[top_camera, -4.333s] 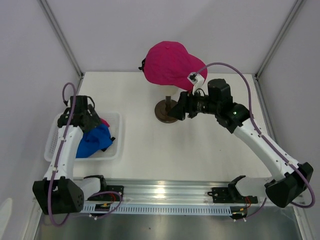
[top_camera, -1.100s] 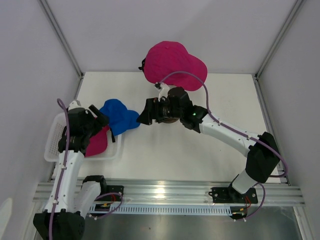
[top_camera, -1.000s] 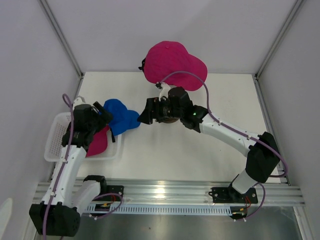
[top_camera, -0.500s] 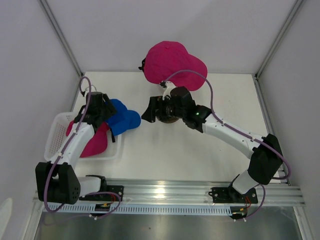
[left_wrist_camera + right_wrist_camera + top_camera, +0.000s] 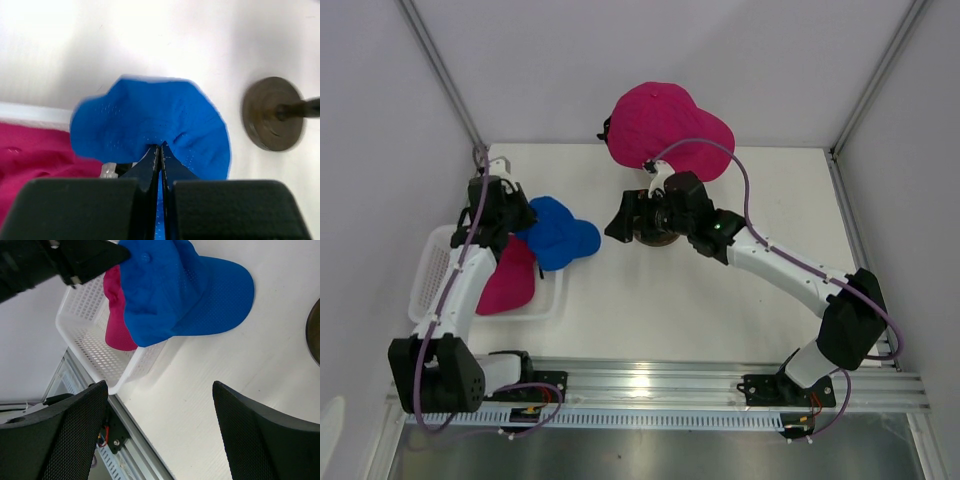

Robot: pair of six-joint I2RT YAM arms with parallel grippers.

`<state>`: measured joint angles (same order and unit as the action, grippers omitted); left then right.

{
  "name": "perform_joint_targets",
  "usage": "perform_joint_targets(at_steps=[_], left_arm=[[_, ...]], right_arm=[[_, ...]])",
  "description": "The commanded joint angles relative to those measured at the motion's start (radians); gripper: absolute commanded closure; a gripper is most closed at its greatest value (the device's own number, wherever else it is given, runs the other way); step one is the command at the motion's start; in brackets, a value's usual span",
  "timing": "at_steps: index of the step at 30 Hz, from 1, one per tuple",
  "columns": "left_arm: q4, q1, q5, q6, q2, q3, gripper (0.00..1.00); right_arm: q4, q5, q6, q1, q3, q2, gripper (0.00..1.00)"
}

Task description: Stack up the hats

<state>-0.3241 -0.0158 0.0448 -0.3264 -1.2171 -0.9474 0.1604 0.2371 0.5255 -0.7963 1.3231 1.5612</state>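
Since the blue hat [image 5: 560,232] is pinched at its crown edge by the left gripper [image 5: 160,148], jaws shut tight on a fold of cloth, the step in hand is judged to be the pickup of a hat for stacking.

- Top pink hat [image 5: 665,122]: perched high at the back, above the dark stand [image 5: 274,120]. Its support is mostly hidden by the right arm. Taken as the base of the stack.
- Blue hat: draped over the right rim of the white basket [image 5: 90,337], brim out on the table [image 5: 650,300], toward the stand.
- Second pink hat [image 5: 116,315]: left in the basket, partly under the blue one.
- Right gripper [image 5: 160,425]: spread wide, nothing held, held up beside the stand, turned toward the blue hat.

Next move, as judged: a lift clear of the basket rim is called for, then a carry to the top pink hat, crown lowered over crown. Sagging of the soft cloth from so thin a pinch is to be expected.

Surface: white, matt, smooth. Room: pale walls [image 5: 540,60] are seen on three sides, and a metal rail [image 5: 650,380] along the near edge.
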Motion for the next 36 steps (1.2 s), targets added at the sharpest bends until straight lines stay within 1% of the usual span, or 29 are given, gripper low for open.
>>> perform_joint_targets(at_steps=[1, 2, 3, 5, 6, 8, 9, 11, 13, 19, 20, 22, 23, 27, 30, 32, 34, 35, 36], left_arm=[[-0.023, -0.061, 0.234, 0.147, 0.109, -0.118, 0.99], [-0.045, -0.070, 0.284, 0.195, 0.120, -0.128, 0.99], [-0.064, -0.078, 0.397, 0.222, 0.135, -0.169, 0.99], [-0.116, -0.087, 0.492, 0.298, 0.131, -0.211, 0.99], [-0.180, -0.088, 0.583, 0.323, 0.123, -0.272, 0.99], [-0.248, -0.088, 0.630, 0.389, 0.085, -0.309, 0.99], [-0.297, -0.090, 0.644, 0.398, 0.071, -0.336, 0.99], [-0.326, -0.096, 0.697, 0.412, 0.047, -0.366, 0.99], [-0.334, -0.105, 0.778, 0.421, 0.042, -0.379, 0.99], [-0.337, -0.116, 0.911, 0.421, 0.057, -0.432, 0.99], [-0.339, -0.118, 0.969, 0.417, 0.062, -0.441, 0.99], [-0.331, -0.122, 1.035, 0.415, 0.086, -0.456, 0.99], [-0.301, -0.124, 1.088, 0.411, 0.097, -0.444, 0.99], [-0.216, -0.139, 1.222, 0.376, 0.129, -0.442, 0.99], [-0.205, -0.147, 1.314, 0.352, 0.122, -0.468, 0.99], [-0.173, -0.148, 1.343, 0.334, 0.122, -0.478, 0.99], [-0.127, -0.148, 1.368, 0.244, 0.126, -0.469, 0.99], [-0.068, -0.148, 1.380, 0.215, 0.129, -0.464, 0.99], [-0.041, -0.148, 1.386, 0.186, 0.131, -0.464, 0.99]], right_arm=[[-0.044, 0.007, 0.019, 0.002, -0.005, -0.004, 0.12], [-0.053, 0.010, 0.019, 0.003, -0.005, -0.001, 0.12], [-0.056, 0.014, 0.024, 0.002, -0.007, 0.002, 0.12], [-0.082, 0.028, 0.034, 0.002, -0.012, 0.008, 0.12], [-0.099, 0.036, 0.047, 0.002, -0.027, 0.010, 0.12], [-0.160, 0.044, 0.063, 0.003, -0.057, 0.014, 0.11], [-0.198, 0.038, 0.083, 0.003, -0.091, 0.016, 0.11], [-0.269, 0.048, 0.143, 0.011, -0.117, 0.011, 0.11], [-0.303, 0.041, 0.162, 0.008, -0.143, 0.004, 0.11], [-0.318, -0.013, 0.160, 0.008, -0.170, -0.041, 0.09], [-0.326, -0.018, 0.169, 0.009, -0.189, -0.047, 0.09], [-0.357, -0.030, 0.186, 0.006, -0.220, -0.061, 0.09], [-0.370, -0.033, 0.206, 0.005, -0.261, -0.067, 0.09], [-0.478, -0.051, 0.266, 0.005, -0.381, -0.104, 0.07], [-0.582, -0.047, 0.254, 0.005, -0.467, -0.151, 0.04], [-0.643, -0.045, 0.231, 0.003, -0.501, -0.187, 0.01], [-0.711, -0.045, 0.193, 0.000, -0.551, -0.205, 0.00], [-0.734, -0.039, 0.185, 0.000, -0.567, -0.213, 0.00], [-0.763, -0.022, 0.177, 0.000, -0.579, -0.211, 0.01]])
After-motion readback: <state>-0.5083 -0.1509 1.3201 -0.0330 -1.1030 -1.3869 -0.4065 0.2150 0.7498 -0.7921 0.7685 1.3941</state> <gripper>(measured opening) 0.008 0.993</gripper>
